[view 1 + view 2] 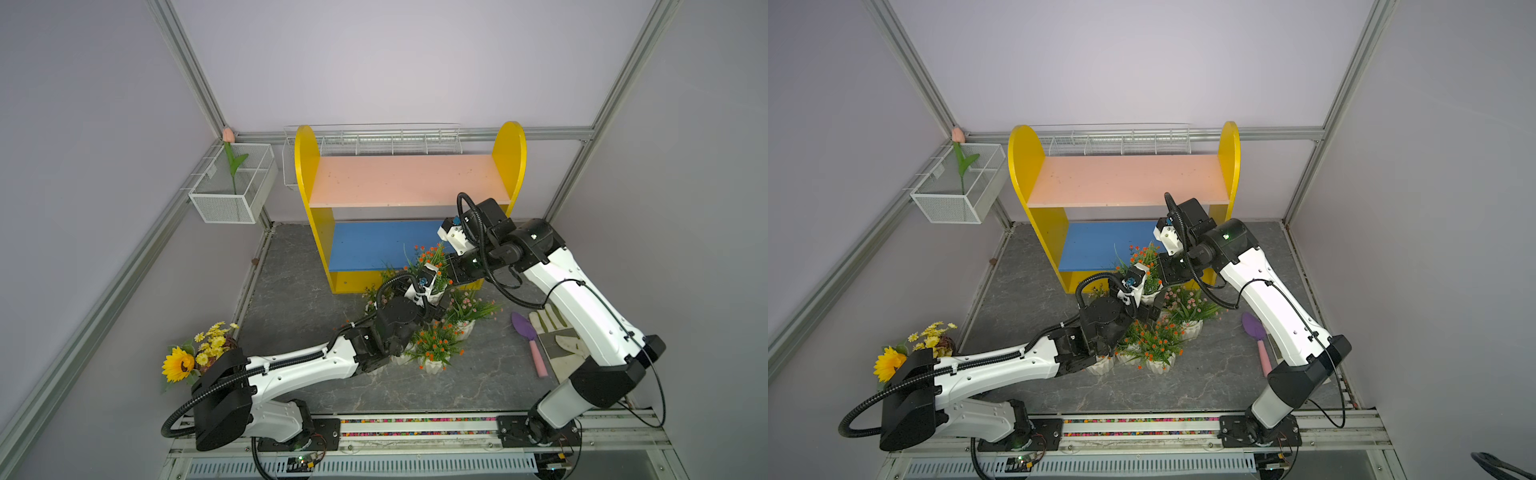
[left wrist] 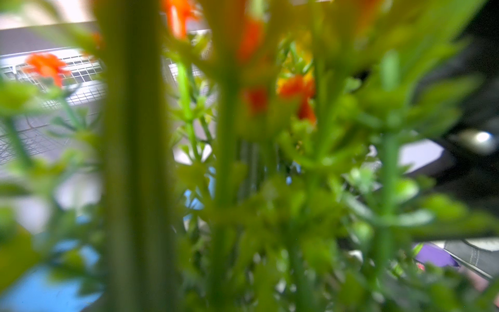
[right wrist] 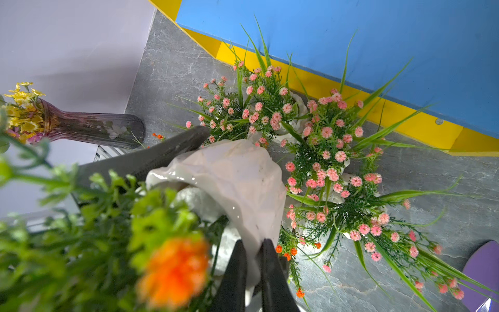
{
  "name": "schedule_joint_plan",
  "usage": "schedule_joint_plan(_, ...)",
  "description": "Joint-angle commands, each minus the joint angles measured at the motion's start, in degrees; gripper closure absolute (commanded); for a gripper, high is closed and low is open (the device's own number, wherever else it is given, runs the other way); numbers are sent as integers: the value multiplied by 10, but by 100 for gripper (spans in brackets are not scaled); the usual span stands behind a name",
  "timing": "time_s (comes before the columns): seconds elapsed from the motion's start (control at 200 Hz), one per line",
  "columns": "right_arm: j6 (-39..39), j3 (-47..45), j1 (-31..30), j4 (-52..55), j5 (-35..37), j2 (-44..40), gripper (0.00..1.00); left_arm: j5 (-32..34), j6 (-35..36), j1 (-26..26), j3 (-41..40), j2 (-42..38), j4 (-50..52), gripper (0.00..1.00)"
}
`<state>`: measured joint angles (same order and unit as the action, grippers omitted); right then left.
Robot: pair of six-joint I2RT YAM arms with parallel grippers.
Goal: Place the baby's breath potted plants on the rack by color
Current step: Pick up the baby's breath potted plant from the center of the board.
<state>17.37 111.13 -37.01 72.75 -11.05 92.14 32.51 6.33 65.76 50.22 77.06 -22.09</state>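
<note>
At the far left we see a vase of sunflowers (image 1: 183, 361) by the left arm's base. Above it a wire basket (image 1: 224, 208) hangs on the wall with a tulip (image 1: 227, 135) standing in it.

The left gripper (image 1: 438, 307) reaches into the cluster of plants in front of the rack (image 1: 305, 166). Its wrist view is filled with blurred green stems and orange blooms. In the right wrist view one of its fingers (image 3: 151, 156) lies just beside the lifted pot. Its jaws are spread wide, but we cannot tell whether they are pressing on anything.

The pot of orange flowers (image 3: 229, 173) hangs tilted above the floor (image 3: 172, 67), in front of the right end of the rack's blue lower board (image 1: 365, 245). The right gripper (image 3: 253, 243) pinches the pot's rim, its two fingers (image 3: 235, 270) pressed on either side of the white wall.

Beneath it the pink-flowered pots (image 3: 324, 151) stand together on the floor, close to the rack's front edge. Another orange pot (image 1: 432, 368) stands nearer the arms' bases.

At the far right a purple trowel (image 1: 521, 326) with a pink handle lies just beside a glove (image 1: 557, 332), which is partly hidden under the right arm.
</note>
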Motion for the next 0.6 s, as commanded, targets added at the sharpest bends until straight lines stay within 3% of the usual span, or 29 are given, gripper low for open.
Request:
schedule_joint_plan(0.0, -3, -10, 8, -22, -26, -34, 86, -13, 3, -3, 24, -1, 27, 55)
schedule_joint_plan(0.145, -3, -21, 18, -36, -35, -33, 84, -19, -3, -4, 27, -2, 36, 61)
schedule_joint_plan(0.31, -4, -22, 27, -41, -40, -34, 75, -1, -12, -4, 30, -1, 35, 65)
schedule_joint_plan(0.595, -8, -33, 62, -35, -30, -62, 74, 14, -13, -5, 43, -6, 47, 69)
